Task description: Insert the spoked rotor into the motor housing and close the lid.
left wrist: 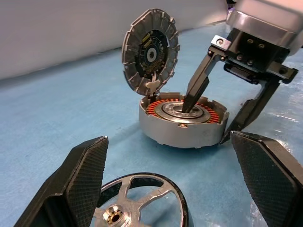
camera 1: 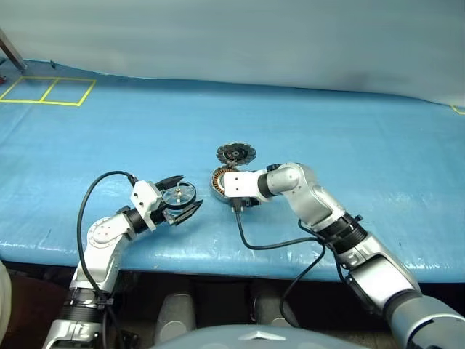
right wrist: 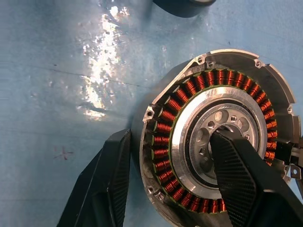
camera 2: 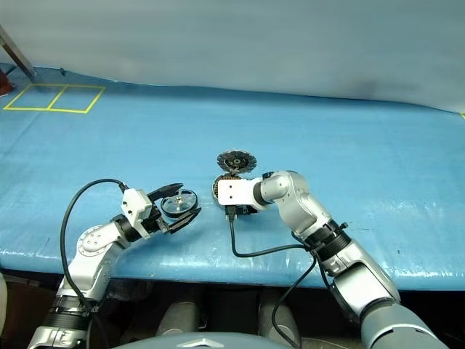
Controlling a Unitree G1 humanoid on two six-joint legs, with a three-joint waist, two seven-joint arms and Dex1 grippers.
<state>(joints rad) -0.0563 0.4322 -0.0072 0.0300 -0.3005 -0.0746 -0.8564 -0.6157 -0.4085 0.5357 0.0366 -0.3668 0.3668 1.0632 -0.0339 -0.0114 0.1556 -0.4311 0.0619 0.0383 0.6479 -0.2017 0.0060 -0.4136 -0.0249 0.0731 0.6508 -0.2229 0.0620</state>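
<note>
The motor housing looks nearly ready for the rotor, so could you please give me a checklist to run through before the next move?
1. Lid swung up, clear of the motor housing opening: ok.
2. Housing braced by the right hand, one finger outside the wall, one in the hub: ok.
3. Opening free for insertion: not ok, that finger sits in the hub.
4. Spoked rotor between the left hand's fingers: ok.
5. Left hand closed on the rotor: not ok, fingers stand wide apart.
6. Rotor undamaged: cannot tell.

A blue tarp covers the table, with yellow tape squares marked far left.
</note>
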